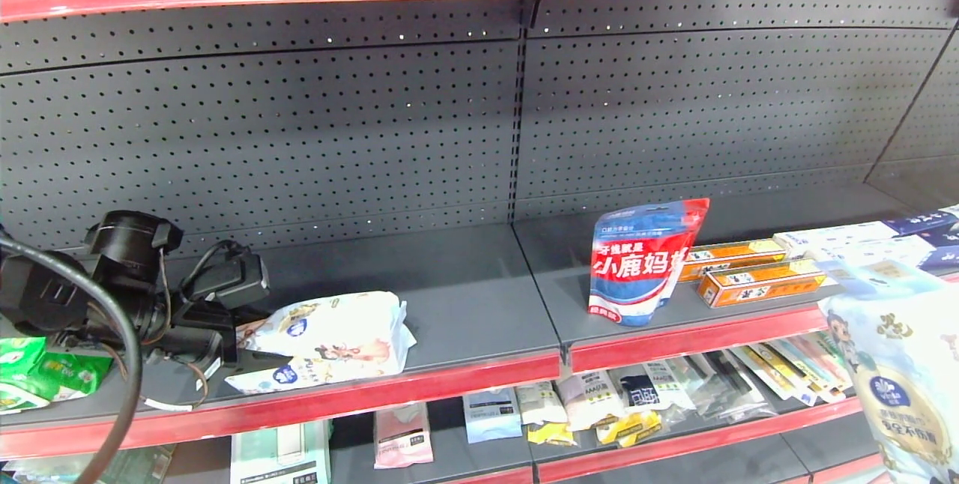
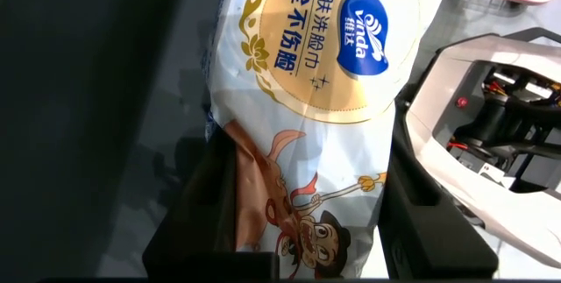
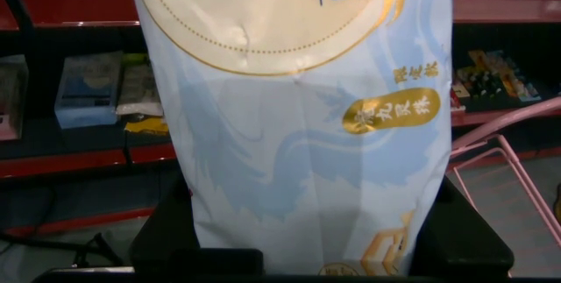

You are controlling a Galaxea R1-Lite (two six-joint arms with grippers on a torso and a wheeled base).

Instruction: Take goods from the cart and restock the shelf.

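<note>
The right tool is clamped on the right pack, held upright in front of the shelf. The left tool grips the left pack, which lies flat on the shelf by its red lip. Release only once it rests fully, then withdraw straight. The bare stretch beside the pouch suits the right pack.

Two white tissue packs, one red-and-blue pouch and two orange boxes are in sight.
</note>
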